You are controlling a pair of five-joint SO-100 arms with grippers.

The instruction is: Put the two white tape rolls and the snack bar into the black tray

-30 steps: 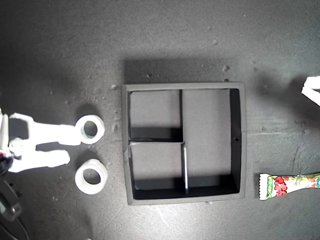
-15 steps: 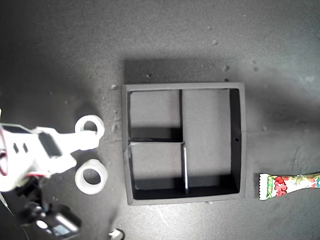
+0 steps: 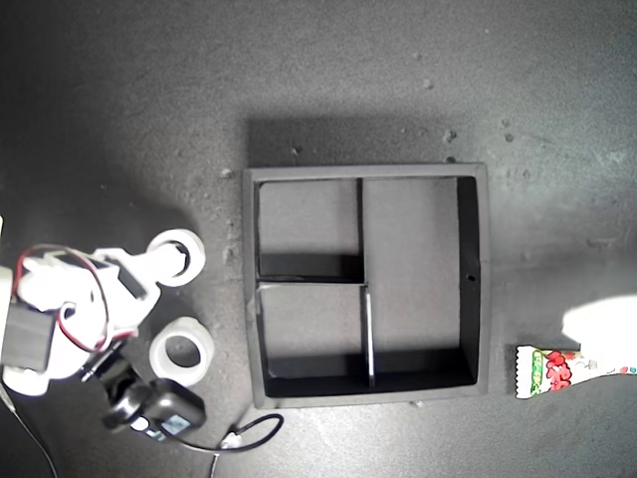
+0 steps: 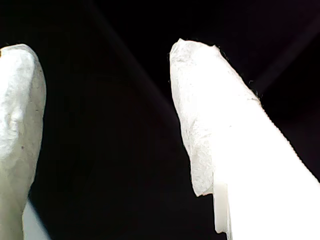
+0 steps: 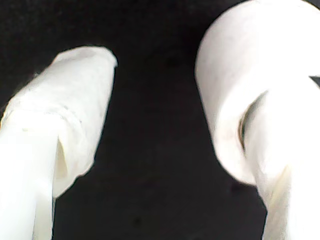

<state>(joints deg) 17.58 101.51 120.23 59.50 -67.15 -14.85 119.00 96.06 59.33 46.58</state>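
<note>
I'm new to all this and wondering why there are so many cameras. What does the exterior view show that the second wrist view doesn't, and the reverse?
Only the exterior view shows the black tray, with nothing in it, the snack bar at its right edge, and a second tape roll lying free. Only the second wrist view shows my second gripper close up, one finger standing clear of the roll. Both show the tape roll at that gripper.

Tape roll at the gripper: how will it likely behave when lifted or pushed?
The roll has thick walls, so it probably stays rigid when squeezed. Lying flat, it should slide rather than roll. It looks small, likely light. One finger seems threaded through its hole, so it may swing.
</note>
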